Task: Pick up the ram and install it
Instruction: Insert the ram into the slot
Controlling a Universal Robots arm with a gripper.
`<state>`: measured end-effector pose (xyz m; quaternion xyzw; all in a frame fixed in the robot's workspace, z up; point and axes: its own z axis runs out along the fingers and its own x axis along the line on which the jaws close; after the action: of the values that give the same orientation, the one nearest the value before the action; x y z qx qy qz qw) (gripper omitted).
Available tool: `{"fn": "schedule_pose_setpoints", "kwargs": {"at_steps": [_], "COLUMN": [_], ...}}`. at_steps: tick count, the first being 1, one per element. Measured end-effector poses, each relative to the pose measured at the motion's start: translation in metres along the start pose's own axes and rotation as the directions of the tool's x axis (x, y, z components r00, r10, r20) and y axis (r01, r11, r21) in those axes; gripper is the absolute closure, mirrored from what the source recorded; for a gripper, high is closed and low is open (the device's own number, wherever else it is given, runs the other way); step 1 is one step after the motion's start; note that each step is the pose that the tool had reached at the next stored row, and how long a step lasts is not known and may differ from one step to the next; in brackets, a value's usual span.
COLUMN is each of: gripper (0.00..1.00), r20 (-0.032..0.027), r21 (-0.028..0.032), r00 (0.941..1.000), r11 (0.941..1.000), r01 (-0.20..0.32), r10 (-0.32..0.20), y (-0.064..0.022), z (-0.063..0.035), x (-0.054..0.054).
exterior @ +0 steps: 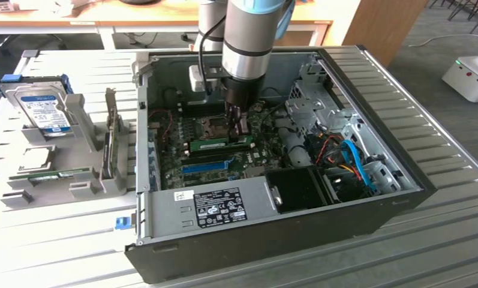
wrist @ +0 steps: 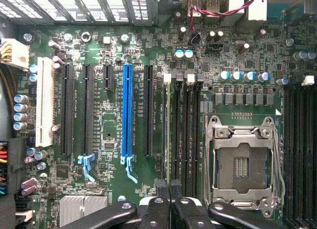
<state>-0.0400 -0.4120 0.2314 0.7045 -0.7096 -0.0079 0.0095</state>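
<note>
Although the install does not look finished, the thin green circuit-board ram stick is already inside the open black computer case. It stands on edge in one of the long black memory slots on the green motherboard. The dark two-fingered gripper comes straight down on the stick. Its fingers are clenched almost together, and the stick's narrow top edge runs in between them — I read that as a grip on the ram stick, not an empty fist.

Much of the stick stretches out ahead of the fingertips. To one side of the gripper lies the long blue plastic expansion slot, and to the other the square silver processor socket.

Well away from the gripper, outside the case, a second green stick lies in the grey plastic holder, near the silver hard drive with a blue label.

Picking up and bringing the stick to its slot look done. Still open is the seating — I cannot tell whether the end clips have closed, and the gripper has not let go.
</note>
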Motion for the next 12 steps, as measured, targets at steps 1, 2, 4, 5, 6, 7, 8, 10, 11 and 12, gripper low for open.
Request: {"fn": "schedule_pose_setpoints", "kwargs": {"at_steps": [1,2,4,5,6,7,8,10,11,12], "gripper": [0.88,0.88,0.88,0.88,0.88,0.88,0.88,0.88,0.88,0.88], "r20": [0.0001,0.0001,0.0,-0.0001,0.0,0.0,0.0,0.0001,0.0001,0.0002], "r21": [0.0,0.0,0.0,0.0,0.0,0.0,0.0,0.0,0.0,0.0], "r00": [1.0,1.0,1.0,1.0,1.0,1.0,1.0,1.0,1.0,1.0], "r11": [1.0,1.0,1.0,1.0,1.0,1.0,1.0,1.0,1.0,1.0], "r01": [0.0,0.0,0.0,0.0,0.0,-0.001,-0.002,-0.006,-0.007,-0.008], "r10": [0.0,0.0,0.0,0.0,0.0,0.001,0.002,0.006,0.007,0.008], "y": [0.0003,0.0005,0.0005,0.0005,0.0006,0.0006,0.0006,0.0006,0.0006,0.0006], "z": [0.0001,0.0001,0.0,0.0,0.0,0.0,0.0,0.0,0.0,0.0], "x": [0.0,0.0,0.0,0.0001,0.0001,0.0001,0.0001,0.0001,0.0001,0.0001]}}
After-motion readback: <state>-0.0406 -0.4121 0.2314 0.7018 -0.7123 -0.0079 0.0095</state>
